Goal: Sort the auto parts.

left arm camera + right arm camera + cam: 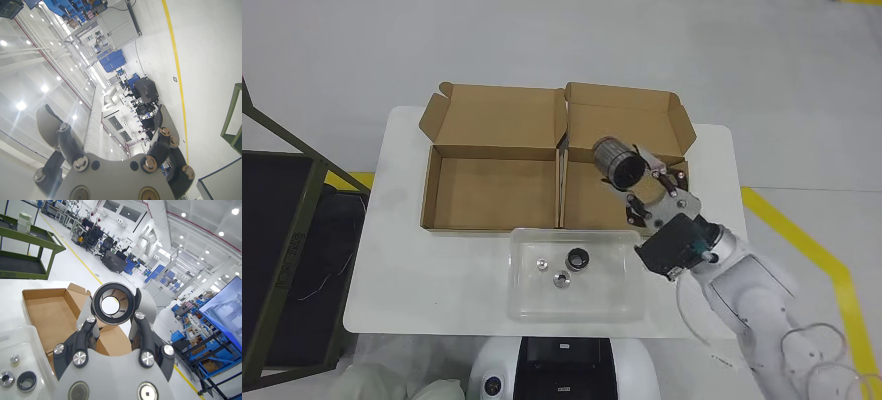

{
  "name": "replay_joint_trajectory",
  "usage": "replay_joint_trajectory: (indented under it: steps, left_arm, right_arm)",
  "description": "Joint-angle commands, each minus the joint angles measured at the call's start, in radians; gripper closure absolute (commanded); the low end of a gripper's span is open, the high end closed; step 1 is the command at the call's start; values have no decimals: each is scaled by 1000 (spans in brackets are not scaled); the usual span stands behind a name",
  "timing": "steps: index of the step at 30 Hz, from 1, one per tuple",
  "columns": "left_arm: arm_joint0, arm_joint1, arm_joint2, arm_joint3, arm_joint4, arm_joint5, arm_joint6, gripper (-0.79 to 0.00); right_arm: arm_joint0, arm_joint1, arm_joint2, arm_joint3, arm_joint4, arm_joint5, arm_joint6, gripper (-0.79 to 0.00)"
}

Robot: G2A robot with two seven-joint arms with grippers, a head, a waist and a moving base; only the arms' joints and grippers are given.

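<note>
Ribbed sleeve [616, 160]: held in the air above the back of the right cardboard box [587, 208].
Right gripper [113, 306]: clenched on the sleeve's sides.
Clear tray [617, 295]: just beside the box, three small parts [578, 259] inside.
Left gripper [103, 113]: fingers spread, empty.

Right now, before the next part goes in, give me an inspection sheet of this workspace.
Surface: white table.
Job's things: left box and right box, both open; clear tray holding three small parts; cylindrical part above the right box.
Clutter: nothing seen.
Grippers: right gripper shut on the cylindrical part; left gripper open, holding nothing.
Cables: what look like thin wires on the green cart.
Surroundings: green cart beside the table; yellow floor line.
</note>
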Motion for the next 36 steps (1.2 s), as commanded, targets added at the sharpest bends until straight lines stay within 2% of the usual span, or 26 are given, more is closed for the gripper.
replay_joint_trajectory:
  steps: [1,12,30,36]
  left_arm:
    - [0,0,0,0,0,0,0,-785]
    - [0,0,0,0,0,0,0,-785]
    - [0,0,0,0,0,0,0,-785]
    - [0,0,0,0,0,0,0,-785]
  right_arm:
    - [-3,-1,0,-5,-6,15,-21,0]
    - [-16,-2,6,-22,4,29,-149,0]
    - [17,-8,-15,31,25,11,-162,0]
    - [28,-9,-35,112,32,-33,-126,0]
